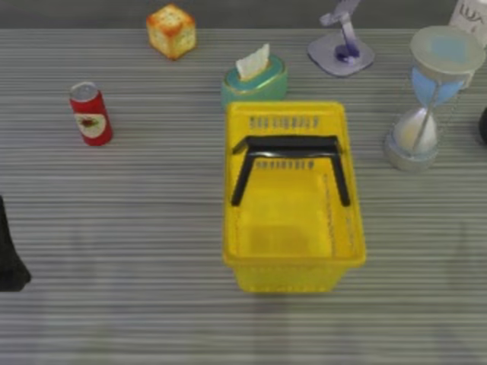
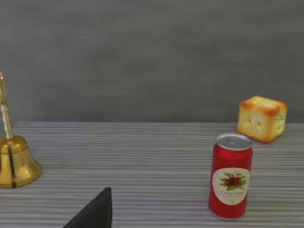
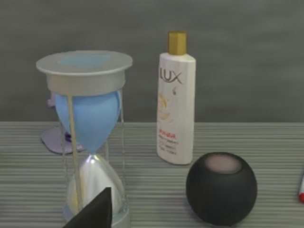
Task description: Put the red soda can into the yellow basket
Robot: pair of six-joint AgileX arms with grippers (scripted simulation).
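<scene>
Grey striped tabletop (image 1: 152,228) is spreading under everything, with a plain grey wall behind it. Nothing of the job is done yet, as I am judging it: the red soda can (image 1: 90,114) is standing upright on the table's left side, well apart from the yellow basket (image 1: 293,268), which is sitting near the middle with its black handles (image 1: 289,152) folded across the opening and nothing inside it.

My left arm is showing only as a dark shape at the left edge of the top view, and my left gripper (image 2: 95,213) is appearing as one dark finger tip at the bottom of its wrist view, pointing toward the can (image 2: 231,175); I cannot tell how far it is parted, but it is holding nothing. My right gripper (image 3: 95,211) is idling beside the hourglass (image 1: 426,99) on the right, and I cannot tell its opening either.

Reaching, grasping, carrying and releasing over the basket are all remaining.
</scene>
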